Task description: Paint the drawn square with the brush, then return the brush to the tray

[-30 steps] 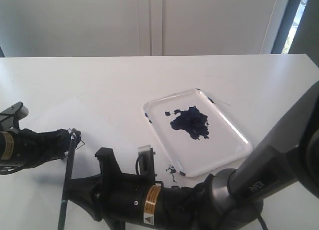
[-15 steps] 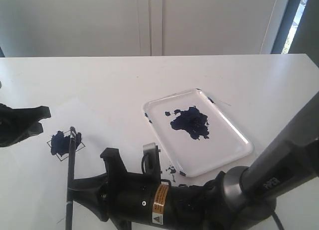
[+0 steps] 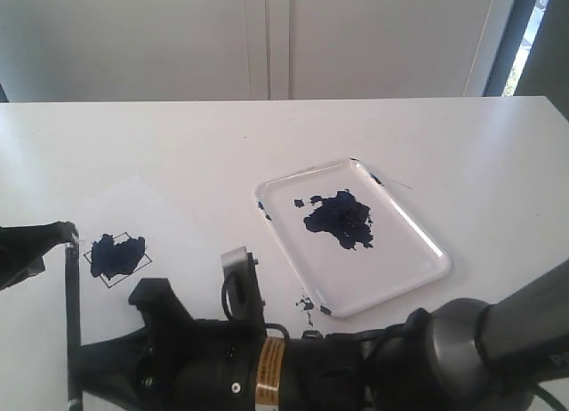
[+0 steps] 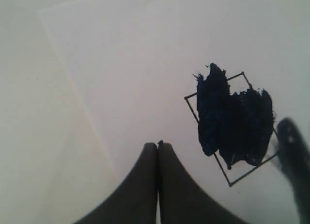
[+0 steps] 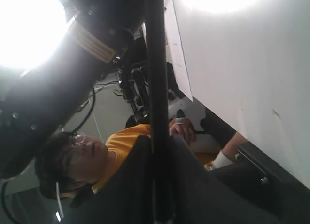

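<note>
Now my right hand (image 5: 156,144) pinches the brush (image 3: 71,322), left hand (image 4: 158,153) pressed together. I'd lift high, then lay it flat in the tray (image 3: 391,269).

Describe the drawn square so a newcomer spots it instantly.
On the table, left of the tray, lies a paper sheet. The drawn square is the small tilted pen outline on it, filled with dark paint; the tray's puddle has no outline.
</note>
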Tool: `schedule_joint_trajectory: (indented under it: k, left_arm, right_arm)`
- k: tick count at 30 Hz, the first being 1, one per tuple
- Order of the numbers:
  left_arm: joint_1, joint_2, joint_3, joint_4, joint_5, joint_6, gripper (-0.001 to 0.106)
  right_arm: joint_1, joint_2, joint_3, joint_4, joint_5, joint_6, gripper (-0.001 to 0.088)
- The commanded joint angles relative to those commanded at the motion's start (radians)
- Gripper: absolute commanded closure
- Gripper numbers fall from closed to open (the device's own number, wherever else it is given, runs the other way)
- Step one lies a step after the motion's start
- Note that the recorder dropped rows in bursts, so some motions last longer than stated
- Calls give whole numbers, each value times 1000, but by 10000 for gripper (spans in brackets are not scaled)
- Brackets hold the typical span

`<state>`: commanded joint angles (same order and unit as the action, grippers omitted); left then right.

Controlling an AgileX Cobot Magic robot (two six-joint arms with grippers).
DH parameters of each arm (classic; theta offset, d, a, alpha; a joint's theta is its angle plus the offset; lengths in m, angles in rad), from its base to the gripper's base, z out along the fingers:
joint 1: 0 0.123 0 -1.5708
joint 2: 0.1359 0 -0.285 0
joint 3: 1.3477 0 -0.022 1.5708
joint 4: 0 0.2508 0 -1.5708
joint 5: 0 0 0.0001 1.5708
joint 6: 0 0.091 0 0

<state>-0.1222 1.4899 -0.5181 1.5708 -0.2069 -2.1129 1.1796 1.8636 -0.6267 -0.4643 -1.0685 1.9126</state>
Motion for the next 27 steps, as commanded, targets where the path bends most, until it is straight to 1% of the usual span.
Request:
schedule_joint_trajectory:
  k: [4, 8, 10, 15, 18, 21, 22, 24, 27]
  left_arm:
    - [0, 36, -8, 0, 5, 8, 1053]
    - [0, 68, -44, -12, -1, 25, 1053]
    - [0, 91, -62, -24, -11, 25, 1053]
    - [0, 160, -70, -42, -21, 37, 1053]
    - [0, 194, -70, -118, -45, 110, 1053]
    - [0, 234, -70, -251, -109, 209, 1053]
    - [0, 243, -70, -273, -119, 214, 1053]
    - [0, 249, -70, -276, -119, 214, 1053]
    - [0, 249, -70, -274, -117, 216, 1053]
  right_arm:
    - [0, 0, 65, 38, -7, 0, 868]
    - [0, 0, 168, 97, -119, -8, 868]
    - [0, 0, 188, 97, -127, -10, 868]
    - [0, 0, 185, 101, -147, -25, 868]
    - [0, 0, 185, 108, -127, -25, 868]
    - [0, 0, 183, 123, -117, -33, 868]
    - [0, 2, 180, 134, -117, -40, 868]
    - [-4, 2, 180, 161, -97, -80, 868]
    - [-6, 2, 180, 208, -76, -98, 868]
